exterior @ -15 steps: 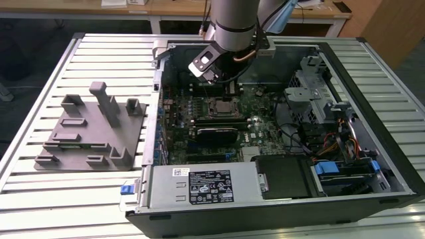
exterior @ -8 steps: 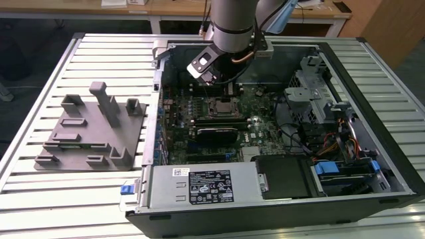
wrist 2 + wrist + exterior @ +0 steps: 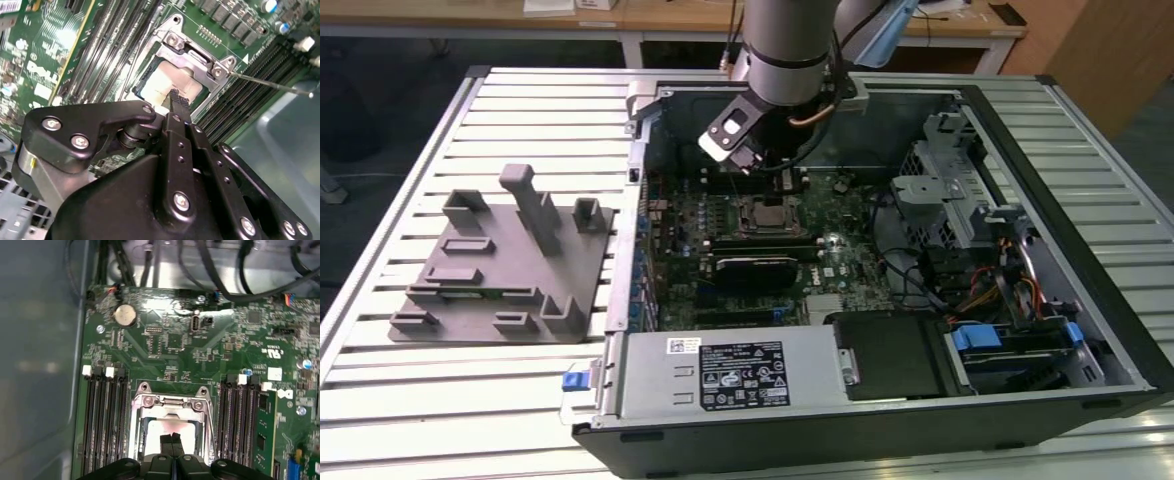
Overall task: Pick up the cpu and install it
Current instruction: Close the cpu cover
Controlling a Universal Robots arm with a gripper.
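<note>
Jaws pinched shut, black tips together — the gripper hangs right over the cpu, a pale, shiny square lying flat inside the steel socket frame on the green board.

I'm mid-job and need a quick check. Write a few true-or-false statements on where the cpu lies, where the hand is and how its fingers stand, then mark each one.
1. The cpu lies inside the socket frame on the motherboard. True.
2. The hand hangs over the grey fixture plate. False: it is inside the computer case, over the cpu.
3. The fingertips are spread wide apart. False: in the first wrist view they stand side by side, shut.
4. The fixture plate rests on the slatted table, at the exterior view's left of the case. True.
</note>
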